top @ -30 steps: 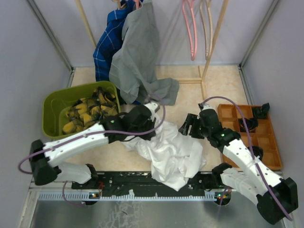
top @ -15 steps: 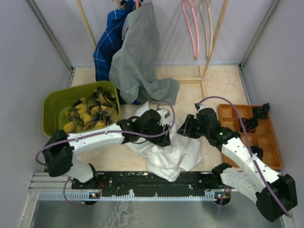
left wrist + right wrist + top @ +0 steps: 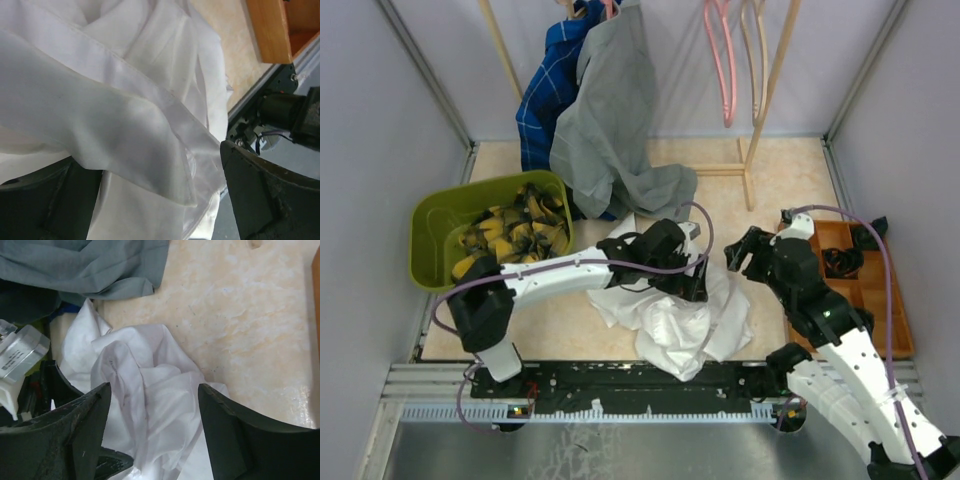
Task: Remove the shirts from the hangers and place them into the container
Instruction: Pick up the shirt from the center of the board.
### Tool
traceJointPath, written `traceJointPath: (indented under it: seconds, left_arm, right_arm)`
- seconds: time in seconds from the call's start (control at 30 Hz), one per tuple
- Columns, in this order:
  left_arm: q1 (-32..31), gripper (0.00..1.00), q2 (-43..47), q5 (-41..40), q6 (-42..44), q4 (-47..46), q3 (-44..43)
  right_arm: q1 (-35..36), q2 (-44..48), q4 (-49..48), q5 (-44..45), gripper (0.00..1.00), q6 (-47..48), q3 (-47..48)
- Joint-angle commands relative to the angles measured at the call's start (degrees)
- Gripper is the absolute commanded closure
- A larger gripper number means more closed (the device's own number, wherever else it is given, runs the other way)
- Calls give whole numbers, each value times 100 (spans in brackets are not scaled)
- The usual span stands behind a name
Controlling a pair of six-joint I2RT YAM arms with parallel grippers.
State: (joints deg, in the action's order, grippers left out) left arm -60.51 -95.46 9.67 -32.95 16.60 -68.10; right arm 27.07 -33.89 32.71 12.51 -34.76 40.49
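A crumpled white shirt (image 3: 672,318) lies on the table in front of both arms. My left gripper (image 3: 692,285) hovers low over it, open, with a loose fold of the white shirt (image 3: 125,115) draped between its spread fingers (image 3: 265,195). My right gripper (image 3: 746,252) is open just right of the heap, and the white shirt (image 3: 150,390) shows below its jaws, untouched. The olive-green container (image 3: 428,232) at the left holds the yellow-and-black plaid shirt (image 3: 510,240). The grey shirt (image 3: 610,130) and blue checked shirt (image 3: 545,95) hang at the back on hangers that are mostly hidden.
Bare pink hangers (image 3: 720,60) and a pale wooden hanger (image 3: 756,50) hang on the rack at the back right. An orange divided tray (image 3: 855,300) with black parts stands right of the right arm. The grey shirt's hem (image 3: 100,265) trails on the table behind the white heap.
My left gripper went from shut to open, letting go of the white shirt, and reached further right. The shirt bunched up towards the right. My right arm pulled back to the right.
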Motion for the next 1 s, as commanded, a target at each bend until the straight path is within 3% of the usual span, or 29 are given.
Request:
traceJointPath:
  seconds: [0.0, 0.33, 0.43, 0.53, 0.67, 0.8, 0.87, 0.97]
  left_arm:
    - [-56, 0, -736, -440, 32, 872, -621]
    - [-449, 1, -1876, -963, 200, 1408, -947]
    - [-532, 10, -2088, -1070, 264, 1544, -885]
    - [-628, 22, -2277, -1173, 333, 1578, -715]
    - [-806, 56, -2489, -1439, 340, 1653, -523]
    - [-871, 78, -2362, -1841, 176, 1823, -388]
    - [-866, 98, -2122, -1984, 118, 1874, -364]
    - [-852, 100, -1603, -2311, 109, 2011, -452]
  right_arm:
    - [-42, -7, 68, 493, 28, -315, 64]
    - [-41, 219, -24, 770, 17, -538, -33]
    - [-43, 255, -94, 766, 14, -550, -37]
    - [-37, 256, -122, 762, 13, -590, -88]
    - [-41, 263, -185, 735, 11, -650, -168]
    - [-44, 273, -196, 755, 11, -659, -165]
    - [-40, 292, -185, 795, 10, -670, -171]
    - [-40, 330, -199, 803, 10, -672, -198]
